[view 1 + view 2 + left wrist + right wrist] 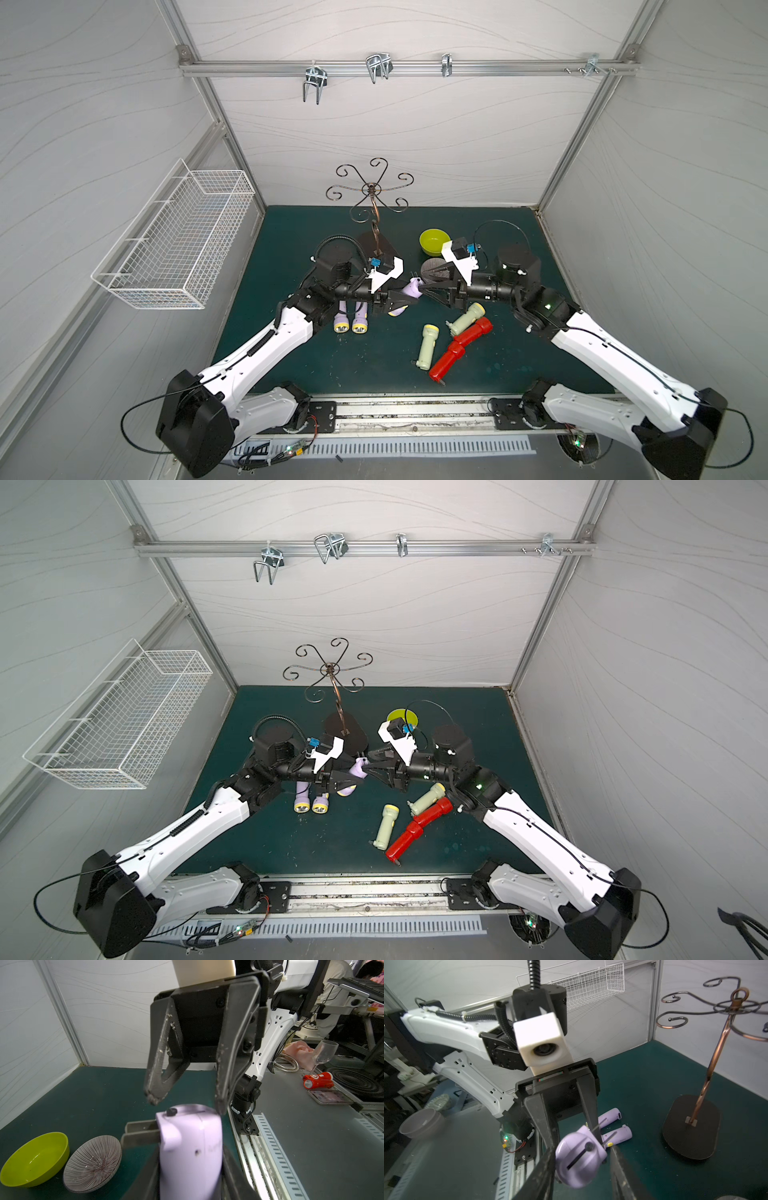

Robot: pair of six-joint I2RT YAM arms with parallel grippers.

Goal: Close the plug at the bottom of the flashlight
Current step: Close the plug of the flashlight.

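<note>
spare flashlights: two purple ones lie side by side on the bench, left of centre in both top views, probably parked clear of the work.
left gripper: jaws closed on the body of the purple flashlight, held off the bench at mid-frame with its tail end turned toward the other arm, so the plug can be reached.
plug: small black knob on the tail face; it seems to stand proud, so it is probably not seated.
right gripper: jaws partly apart, holding nothing; they straddle the tail end, one tip close by the plug, the other seemingly touching the rim, likely lining up to press.
pale green flashlights and red flashlights: lying right of centre, low in frame, apart from both jaws.
</note>
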